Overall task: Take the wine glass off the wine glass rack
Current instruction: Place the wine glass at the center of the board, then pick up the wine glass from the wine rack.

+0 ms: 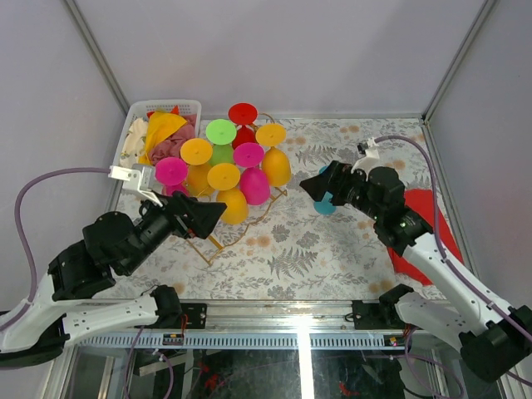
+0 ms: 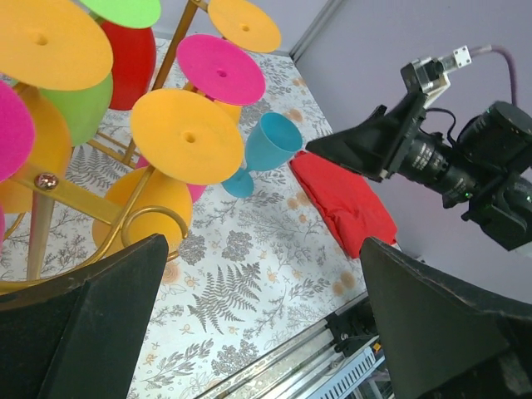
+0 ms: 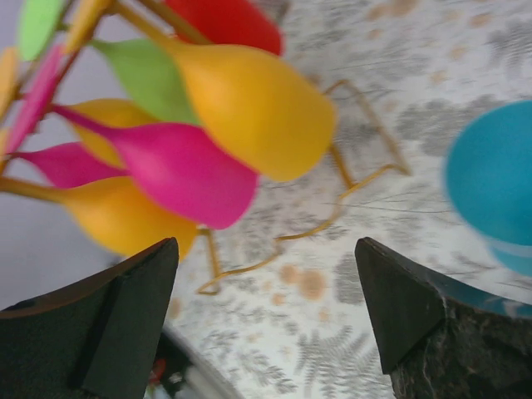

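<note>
Now my right end effector is spread wide and pinches nothing. The blue wine glass stands upright on the bench just beside it, apart from the wine glass rack. My left end effector is spread wide too, near the rack where other glasses hang, so I think the job is not done yet.

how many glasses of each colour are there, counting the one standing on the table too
orange glasses: 3
pink glasses: 2
green glass: 1
red glass: 1
teal glass: 1
total: 8
</note>
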Motion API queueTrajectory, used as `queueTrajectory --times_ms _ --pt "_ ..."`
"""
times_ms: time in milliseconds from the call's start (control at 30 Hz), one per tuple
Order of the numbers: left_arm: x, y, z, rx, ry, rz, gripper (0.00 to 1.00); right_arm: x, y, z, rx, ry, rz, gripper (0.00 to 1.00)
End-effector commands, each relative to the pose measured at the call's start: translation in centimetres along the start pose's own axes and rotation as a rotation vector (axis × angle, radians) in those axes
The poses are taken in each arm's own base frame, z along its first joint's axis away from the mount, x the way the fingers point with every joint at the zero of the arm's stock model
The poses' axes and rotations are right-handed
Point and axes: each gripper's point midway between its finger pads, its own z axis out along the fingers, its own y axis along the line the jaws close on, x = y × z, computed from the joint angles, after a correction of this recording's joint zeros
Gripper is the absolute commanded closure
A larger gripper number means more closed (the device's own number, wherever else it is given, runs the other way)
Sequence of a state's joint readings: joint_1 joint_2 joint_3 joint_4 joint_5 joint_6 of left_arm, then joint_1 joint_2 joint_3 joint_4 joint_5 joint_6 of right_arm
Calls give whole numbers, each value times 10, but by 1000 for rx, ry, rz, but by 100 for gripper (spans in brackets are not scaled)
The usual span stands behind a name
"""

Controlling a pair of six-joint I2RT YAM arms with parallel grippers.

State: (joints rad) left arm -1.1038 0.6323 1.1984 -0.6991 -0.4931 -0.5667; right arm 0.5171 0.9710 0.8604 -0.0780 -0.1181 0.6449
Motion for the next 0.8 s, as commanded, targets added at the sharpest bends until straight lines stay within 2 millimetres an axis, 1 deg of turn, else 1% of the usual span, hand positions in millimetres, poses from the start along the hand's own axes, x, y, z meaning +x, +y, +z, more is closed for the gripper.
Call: queueTrajectory --times_ms 0,67,133,200,267,333,367,567,600,767 --pt "-9 4 6 -16 -96 -67 0 -1 73 -12 -397 5 175 10" --pt "-3 6 7 -4 -99 -104 0 2 89 -18 -469 27 218 12" --pt "7 9 7 11 -98 -151 0 4 104 -23 -482 16 219 14" --pt "12 8 5 43 -103 -170 0 2 114 -25 -448 -18 201 17" --pt "12 9 3 57 -114 -174 0 -2 118 -26 -401 -61 209 20" --pt "13 9 1 62 -106 -168 0 -6 126 -26 -389 -102 211 26" --pt "12 8 0 63 -105 -164 0 -7 132 -26 -390 -111 208 27" --pt "9 7 0 42 -87 -141 0 0 172 -11 -433 -62 185 28" --pt "8 7 0 38 -87 -140 0 1 177 -6 -430 -59 189 28" --pt "-3 6 -6 41 -104 -136 0 3 192 5 -421 -66 208 34"
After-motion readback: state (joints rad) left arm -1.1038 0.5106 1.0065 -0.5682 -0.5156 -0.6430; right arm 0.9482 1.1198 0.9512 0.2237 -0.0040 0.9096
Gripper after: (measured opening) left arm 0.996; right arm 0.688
